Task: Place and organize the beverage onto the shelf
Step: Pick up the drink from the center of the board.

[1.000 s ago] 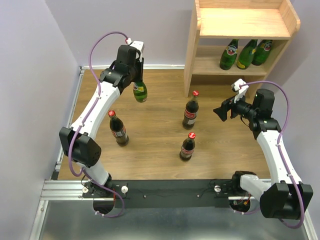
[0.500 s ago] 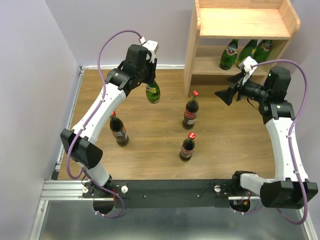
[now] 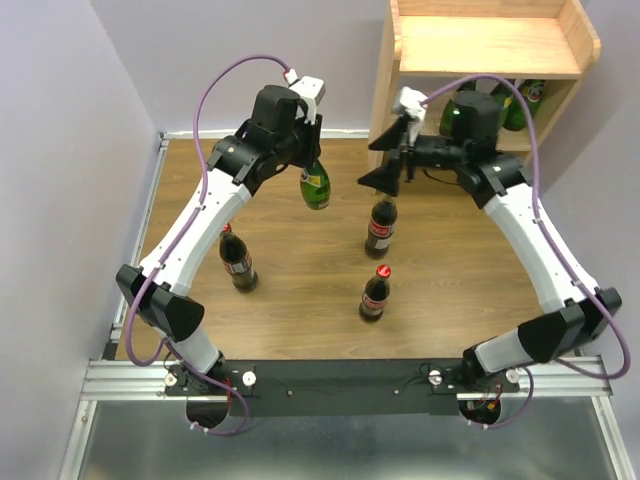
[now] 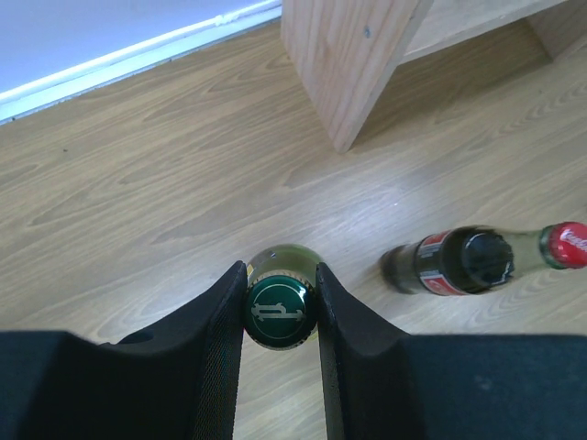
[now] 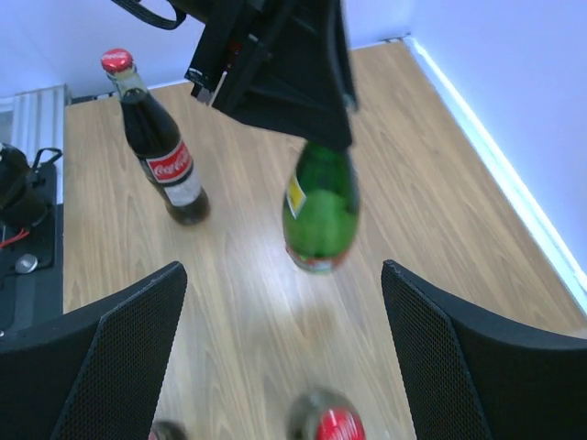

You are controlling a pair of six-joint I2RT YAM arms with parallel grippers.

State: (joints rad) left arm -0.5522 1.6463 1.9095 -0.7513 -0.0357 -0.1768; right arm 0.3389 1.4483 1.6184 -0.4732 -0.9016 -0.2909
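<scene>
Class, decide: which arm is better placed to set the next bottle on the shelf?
Probably the right. The left gripper is shut on a green bottle, held aloft near the shelf. The right gripper is open and empty.

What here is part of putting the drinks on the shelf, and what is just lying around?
Part of the job: green bottle, held by the left gripper; left cola bottle; far cola bottle; near cola bottle; shelved green bottles, partly hidden; shelf.

Just fixtures, not the job: purple cables; metal rail.
</scene>
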